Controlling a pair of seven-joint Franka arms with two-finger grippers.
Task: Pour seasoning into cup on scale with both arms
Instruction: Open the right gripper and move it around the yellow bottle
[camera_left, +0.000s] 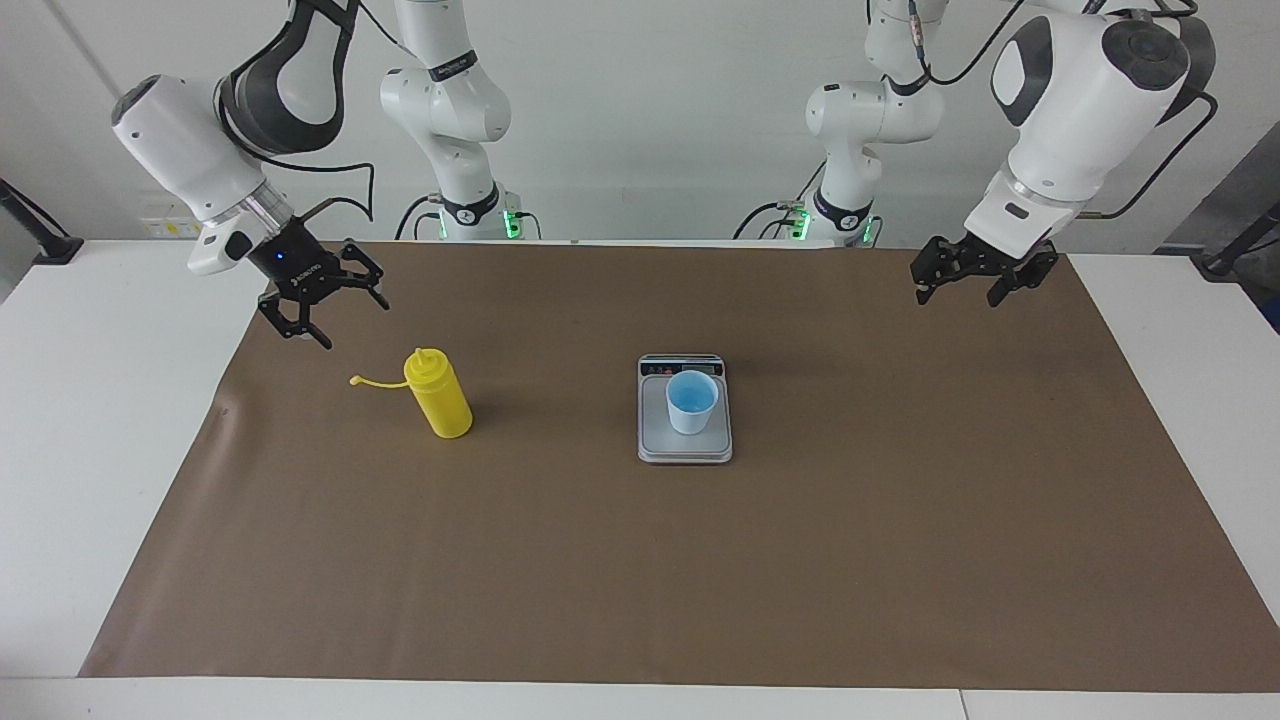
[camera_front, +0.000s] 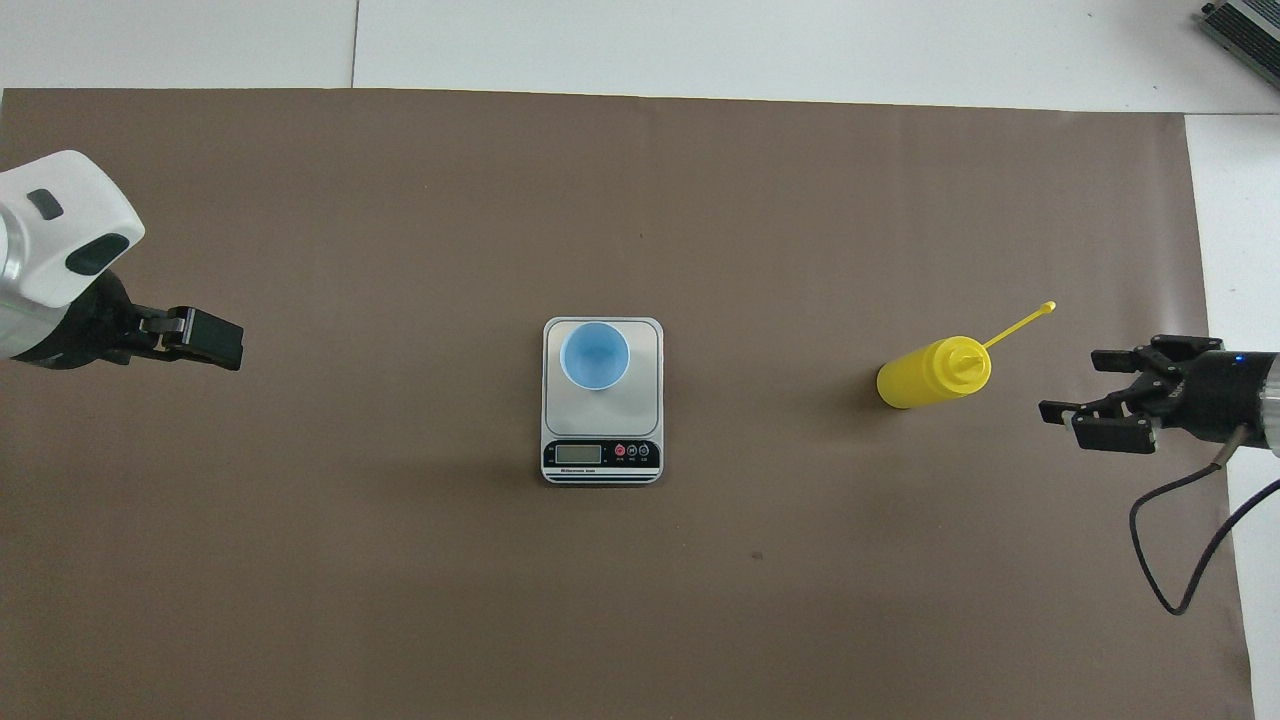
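Note:
The yellow seasoning bottle (camera_left: 438, 395) stands upright on the brown mat toward the right arm's end, its cap strap sticking out sideways; it also shows in the overhead view (camera_front: 930, 372). The light-blue cup (camera_left: 692, 402) stands on the silver scale (camera_left: 685, 448) at the table's middle, also in the overhead view: cup (camera_front: 595, 355), scale (camera_front: 648, 400). My right gripper (camera_left: 345, 315) is open, in the air beside the bottle, apart from it; it also shows in the overhead view (camera_front: 1075, 395). My left gripper (camera_left: 957, 290) is open and empty over the mat at the left arm's end, also in the overhead view (camera_front: 215, 340).
A brown mat (camera_left: 640, 560) covers most of the white table. The scale's dark display strip (camera_front: 600, 455) faces the robots. A black cable (camera_front: 1180, 560) hangs from the right arm's wrist.

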